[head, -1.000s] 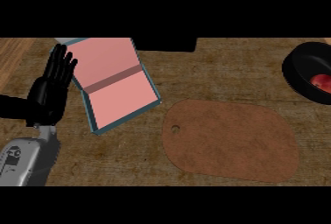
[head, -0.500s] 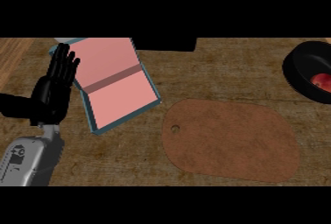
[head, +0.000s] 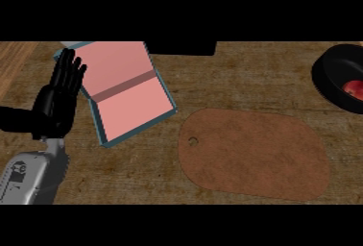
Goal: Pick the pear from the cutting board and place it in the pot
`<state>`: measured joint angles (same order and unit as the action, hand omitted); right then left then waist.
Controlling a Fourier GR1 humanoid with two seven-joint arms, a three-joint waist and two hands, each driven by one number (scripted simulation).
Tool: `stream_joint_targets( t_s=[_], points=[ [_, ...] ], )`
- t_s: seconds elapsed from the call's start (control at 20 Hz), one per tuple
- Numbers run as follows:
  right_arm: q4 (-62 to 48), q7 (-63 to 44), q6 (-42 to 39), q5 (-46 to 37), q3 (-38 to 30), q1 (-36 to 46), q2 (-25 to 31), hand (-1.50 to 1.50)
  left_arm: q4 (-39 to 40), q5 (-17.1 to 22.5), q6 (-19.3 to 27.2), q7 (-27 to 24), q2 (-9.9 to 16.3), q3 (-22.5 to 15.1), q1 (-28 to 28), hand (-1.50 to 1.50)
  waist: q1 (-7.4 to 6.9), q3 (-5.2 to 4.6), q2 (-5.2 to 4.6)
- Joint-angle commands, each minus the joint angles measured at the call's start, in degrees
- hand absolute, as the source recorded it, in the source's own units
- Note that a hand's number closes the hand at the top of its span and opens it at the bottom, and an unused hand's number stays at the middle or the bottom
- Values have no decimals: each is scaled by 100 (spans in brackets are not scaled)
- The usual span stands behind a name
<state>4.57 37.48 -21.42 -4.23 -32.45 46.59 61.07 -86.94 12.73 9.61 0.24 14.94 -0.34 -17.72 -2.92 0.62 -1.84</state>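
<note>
One hand [head: 56, 98], the left, rests with straight fingers, well apart from the pear [head: 354, 88] in the pot [head: 333, 77].

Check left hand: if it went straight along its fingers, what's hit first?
The left hand points toward the view's top, fingers straight. Along that line lies the top left corner of the pink tray, though height over it is unclear. Otherwise the way looks free to the counter edge.
</note>
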Motion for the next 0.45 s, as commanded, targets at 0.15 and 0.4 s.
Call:
stream_joint_targets(
  t_s=[0.15,0.4],
  points=[
    [-5,-13,-261,211,-231,-287,360,-150,-13,9,-33,-39,-79,-46,43,0,-57,11,-17],
    [12,209,-486,254,-288,-647,465,-150,-41,18,-5,105,5,28,-84,0,-16,37,-27]
  ],
)
